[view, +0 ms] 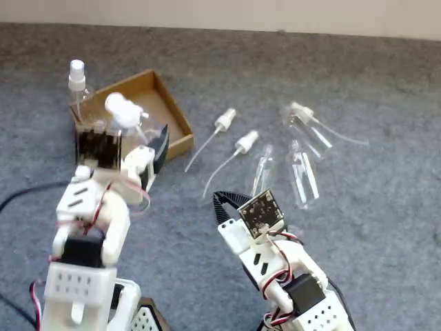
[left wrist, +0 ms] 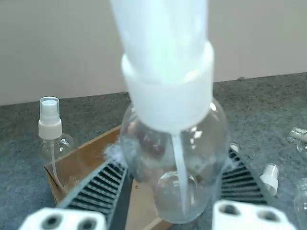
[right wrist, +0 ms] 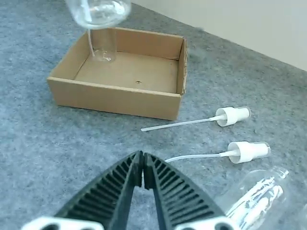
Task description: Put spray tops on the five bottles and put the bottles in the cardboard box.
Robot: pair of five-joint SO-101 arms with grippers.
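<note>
A clear bottle (view: 142, 126) with a white spray top (view: 122, 110) hangs upright over the cardboard box (view: 176, 117), and my left gripper (view: 141, 141) is shut on it. In the left wrist view its glass body (left wrist: 172, 158) sits between the black fingers (left wrist: 98, 191). A second capped bottle (view: 77, 83) stands in the box's far corner. On the carpet right of the box lie three uncapped bottles (view: 262, 169) (view: 303, 176) (view: 308, 134) and loose spray tops (view: 224, 120) (view: 247, 142) (view: 298, 110). My right gripper (right wrist: 142, 167) is shut and empty, low over the carpet in front of them.
Grey carpet covers the table. The box floor (right wrist: 129, 72) is bare apart from the standing bottle (right wrist: 104, 48). Two spray tops (right wrist: 232, 115) (right wrist: 249, 151) with long tubes lie between my right gripper and the box. A pale wall runs along the back.
</note>
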